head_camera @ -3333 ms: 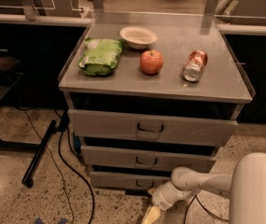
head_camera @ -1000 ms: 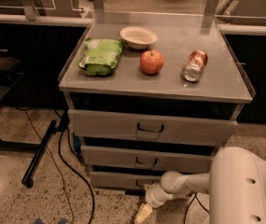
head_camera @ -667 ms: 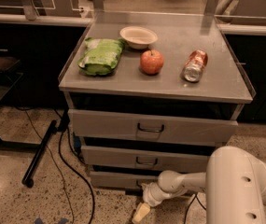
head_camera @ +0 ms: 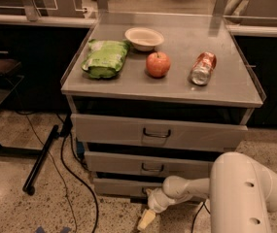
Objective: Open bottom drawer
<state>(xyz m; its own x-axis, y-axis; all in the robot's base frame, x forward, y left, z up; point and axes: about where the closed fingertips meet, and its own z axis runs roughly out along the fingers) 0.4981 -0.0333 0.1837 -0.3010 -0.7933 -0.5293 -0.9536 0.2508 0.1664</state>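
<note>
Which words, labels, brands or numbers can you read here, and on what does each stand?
None can be read.
Green bag: print too blurred.
Red can: label too blurred.
The pincer, low before the bottom drawer, shows no text.

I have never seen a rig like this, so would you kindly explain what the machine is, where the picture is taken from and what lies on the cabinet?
This is one picture from a single camera looking down at a grey three-drawer cabinet. Where the camera is mounted is not known. The big white rounded shape at lower right is the robot's arm, reaching left. Its grasping end, the tool, is low near the floor, just in front of the bottom drawer, which the robot is meant to open. On the cabinet top lie a green bag, a white bowl, a red apple and a can on its side. The tool carries nothing that I can see.
</note>
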